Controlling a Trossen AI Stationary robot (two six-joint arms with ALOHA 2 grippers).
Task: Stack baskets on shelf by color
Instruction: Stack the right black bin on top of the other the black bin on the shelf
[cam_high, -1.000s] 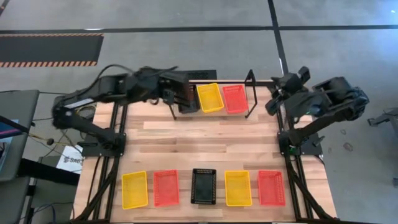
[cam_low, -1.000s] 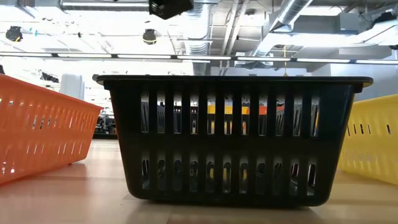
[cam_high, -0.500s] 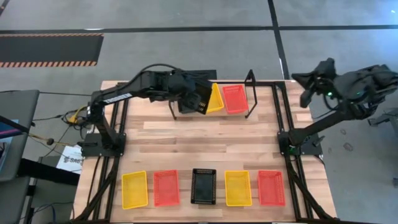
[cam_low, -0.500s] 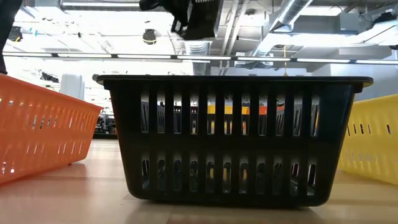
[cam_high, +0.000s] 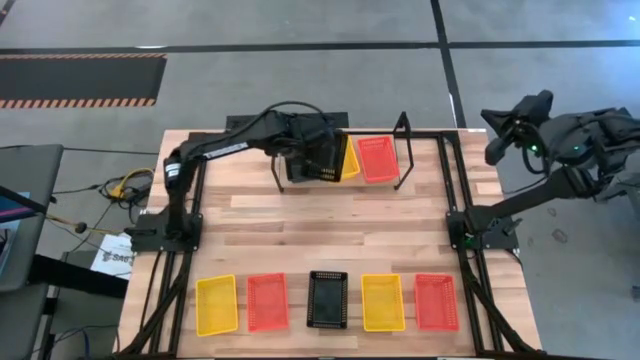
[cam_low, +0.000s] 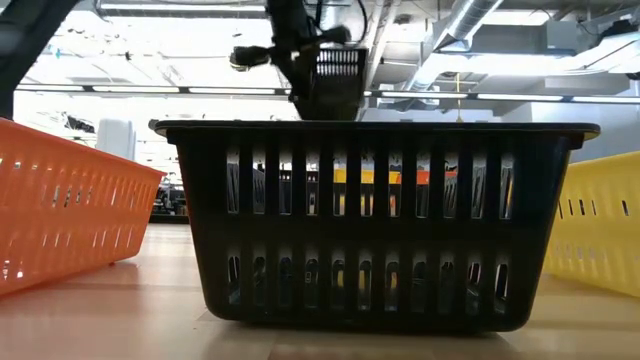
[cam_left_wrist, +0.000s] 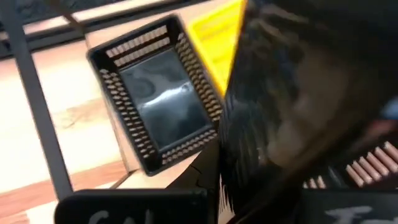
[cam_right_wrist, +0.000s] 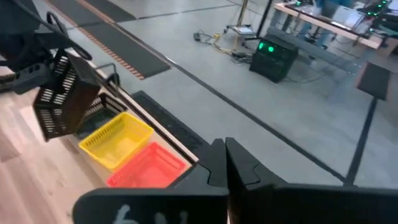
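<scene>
Left gripper (cam_high: 312, 160) has swung right along the low black metal-rod shelf (cam_high: 403, 150), black plastic mesh basket (cam_high: 325, 160) clamped tilted.
Basket hangs over shelf's left end, overlapping yellow mesh basket (cam_high: 349, 160); right gripper (cam_high: 497, 135) pinched shut, far right, off-table.

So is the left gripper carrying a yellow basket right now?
No, the left gripper holds a black basket tilted in the air above the shelf, beside the yellow basket already lying there.

Striped floor mat (cam_high: 82, 80), green-lit box (cam_right_wrist: 273, 57)
</scene>
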